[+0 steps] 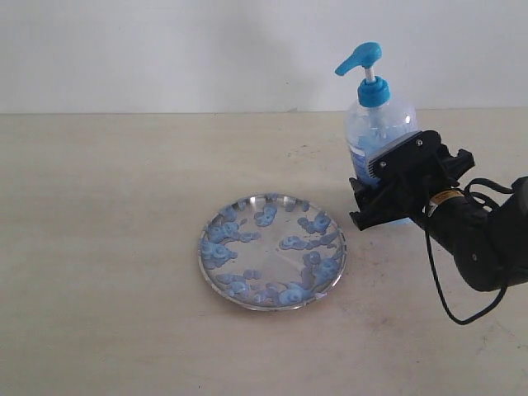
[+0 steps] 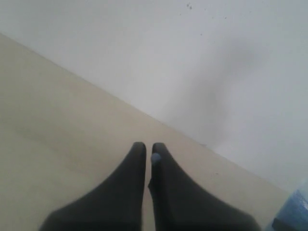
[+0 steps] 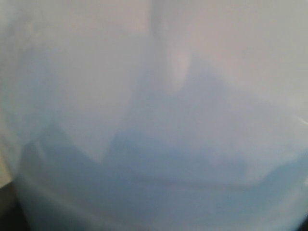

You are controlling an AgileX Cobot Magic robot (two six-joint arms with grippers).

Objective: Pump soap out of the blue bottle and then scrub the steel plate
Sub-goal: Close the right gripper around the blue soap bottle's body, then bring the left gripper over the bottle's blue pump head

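Shiny round steel plate with shallow rim, dotted with printed pale blue flowers, lies on matte beige worktop beside the clear blue bottle, right gripper against its lower body, grip unclear, left gripper smooth black fingers almost touching, holding nothing.

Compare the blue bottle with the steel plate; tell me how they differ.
The blue bottle stands tall and upright; the steel plate lies flat and wider. The blue bottle is clear plastic; the steel plate is shiny metal. The right tool is opening around the blue bottle; the steel plate lies free. The blue bottle holds soap; the steel plate has a pale blue flower pattern.
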